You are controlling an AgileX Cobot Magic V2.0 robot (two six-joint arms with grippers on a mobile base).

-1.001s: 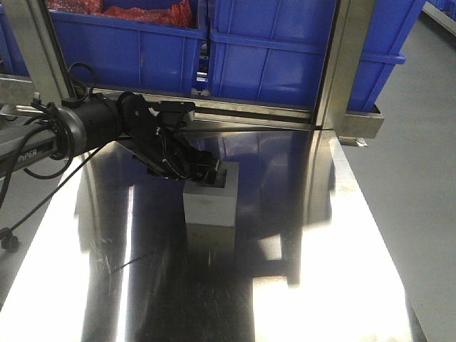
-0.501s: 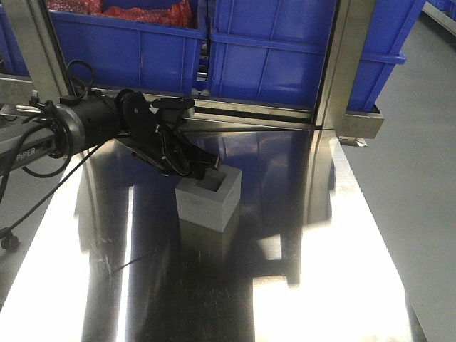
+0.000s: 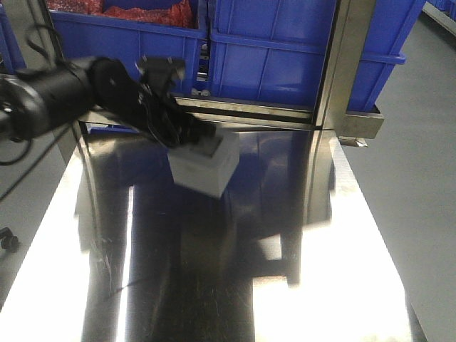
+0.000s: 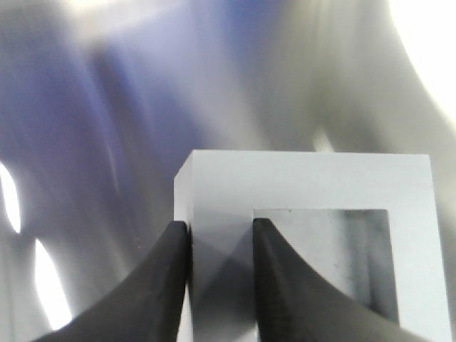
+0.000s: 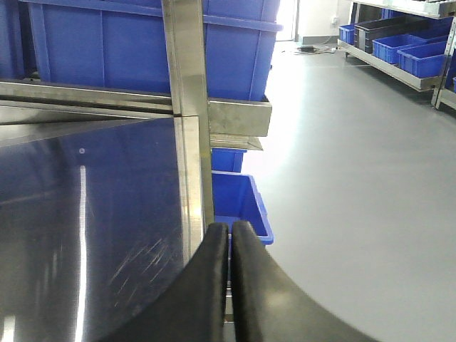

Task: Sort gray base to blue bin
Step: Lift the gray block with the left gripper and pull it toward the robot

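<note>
My left tool (image 4: 219, 231) is clenched on the gray block (image 4: 306, 178), pinching one wall: one finger outside, the other inside its square recess. The block hangs tilted under the tool, off the tabletop (image 3: 214, 285). A blue bin (image 3: 285, 64) stands beyond. My right tool (image 5: 229, 235) is closed, holding nothing.

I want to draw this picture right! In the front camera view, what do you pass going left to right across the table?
black robot arm → gray base → shiny steel post → gray floor
</note>
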